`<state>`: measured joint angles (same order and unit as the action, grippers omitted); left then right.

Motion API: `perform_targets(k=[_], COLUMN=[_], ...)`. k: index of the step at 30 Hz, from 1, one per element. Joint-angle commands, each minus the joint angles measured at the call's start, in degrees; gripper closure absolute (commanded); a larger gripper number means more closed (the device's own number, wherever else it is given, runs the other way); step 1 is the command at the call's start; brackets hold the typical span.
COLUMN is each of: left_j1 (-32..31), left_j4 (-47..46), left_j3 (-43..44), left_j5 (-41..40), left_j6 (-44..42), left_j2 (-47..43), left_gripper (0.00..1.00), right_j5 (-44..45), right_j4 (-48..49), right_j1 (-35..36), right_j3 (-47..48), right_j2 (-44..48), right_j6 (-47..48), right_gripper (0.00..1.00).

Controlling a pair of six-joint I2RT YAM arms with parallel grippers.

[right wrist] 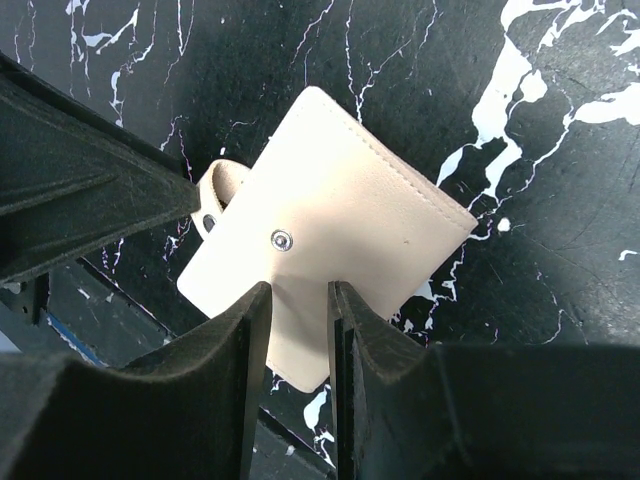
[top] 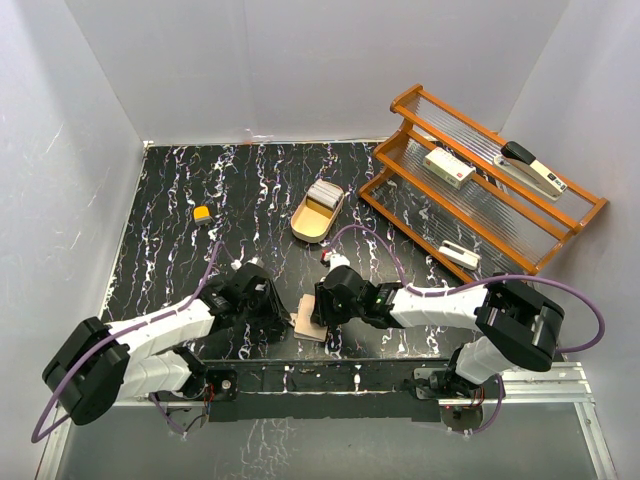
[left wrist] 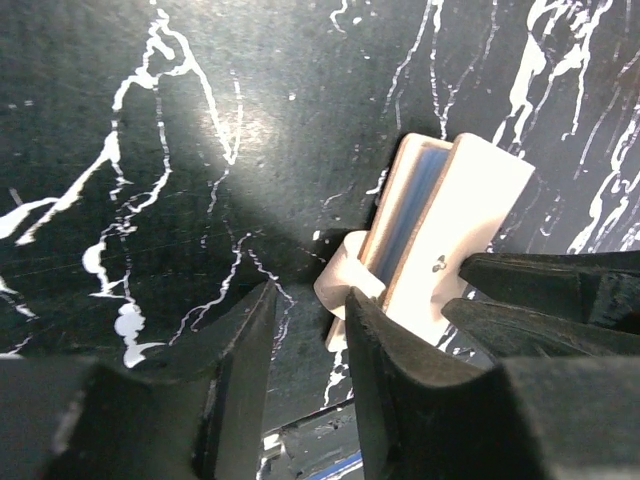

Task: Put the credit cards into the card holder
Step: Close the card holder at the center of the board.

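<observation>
Progress looks slight, by my reading: none of the credit cards [top: 322, 193] can be seen in the card holder [top: 310, 322]. The cards sit as a pale stack in the gold tray [top: 303, 228] toward the middle of the bench [top: 180, 190], well apart from the holder, which sits at the near edge between the two arms. Neither tool carries a card.

The step in hand appears to be opening the holder. In the right wrist view its closure tab [right wrist: 213, 195] hangs loose, off the snap stud [right wrist: 283, 240], so the fastening is undone. In the left wrist view the holder stands tilted with its two leaves parted a little and a bluish strip between them; whether that is lining or something tucked inside I cannot tell.

The left tool [left wrist: 310, 325] is released, fingers spread with bare bench between them, and the tab lies just beside one fingertip. The right tool [right wrist: 297, 315] has its fingers drawn nearly together over the holder's lower edge, pale leather showing in the narrow gap; whether it pinches, presses or merely hovers I cannot tell.

Left to do, as I judge it: spread the holder enough to reach its slots, then bring each card from the tray and slide it in, which is nearly the whole task
</observation>
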<state>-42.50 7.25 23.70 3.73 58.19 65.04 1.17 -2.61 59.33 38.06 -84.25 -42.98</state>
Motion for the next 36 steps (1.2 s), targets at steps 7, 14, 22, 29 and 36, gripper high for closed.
perform_targets(k=[7,14,22,29,36], left_j1=[0.05,0.04,0.05,0.05,0.05], left_j4=[9.81,10.46,7.05,7.51,0.69], left_j3=[2.62,3.18,2.80,2.46,2.67], left_j5=[-4.56,-4.05,2.44,5.75,7.59], left_j6=[0.94,1.65,-2.75,-1.42,-1.59], left_j2=[0.44,-0.52,-3.57,2.23,6.74], left_gripper=[0.72,0.72,0.67,0.71,0.71], right_j5=[8.22,7.93,7.16,6.89,6.89], right_j4=[-7.24,-8.46,-9.24,-8.24,-7.70], right_j1=[-0.54,-0.53,-0.55,-0.53,-0.49], right_j3=[1.53,3.62,6.37,5.68,5.44], right_j2=[-0.96,-1.48,-3.11,-2.62,-2.47], right_j6=[5.92,7.91,9.58,8.59,8.66], right_gripper=[0.70,0.70,0.70,0.70,0.70])
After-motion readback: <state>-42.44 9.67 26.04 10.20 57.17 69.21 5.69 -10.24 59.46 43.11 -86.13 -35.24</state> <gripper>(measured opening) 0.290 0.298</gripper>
